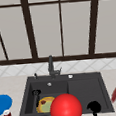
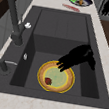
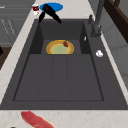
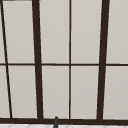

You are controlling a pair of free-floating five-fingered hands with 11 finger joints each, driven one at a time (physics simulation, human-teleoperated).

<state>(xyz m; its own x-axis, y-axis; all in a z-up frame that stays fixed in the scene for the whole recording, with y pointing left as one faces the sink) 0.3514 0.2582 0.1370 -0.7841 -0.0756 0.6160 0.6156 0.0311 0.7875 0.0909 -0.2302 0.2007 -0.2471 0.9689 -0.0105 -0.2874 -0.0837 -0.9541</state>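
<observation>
The left hand [image 2: 76,56] hangs over the sink's [image 2: 62,24] left basin, fingers straight and relaxed, holding nothing and angled down. The plate [image 2: 59,77] lies flat on the basin floor just below its fingertips; being round, it favours no direction. The right hand [image 1: 94,107] sits well apart, at the sink's front edge.
</observation>
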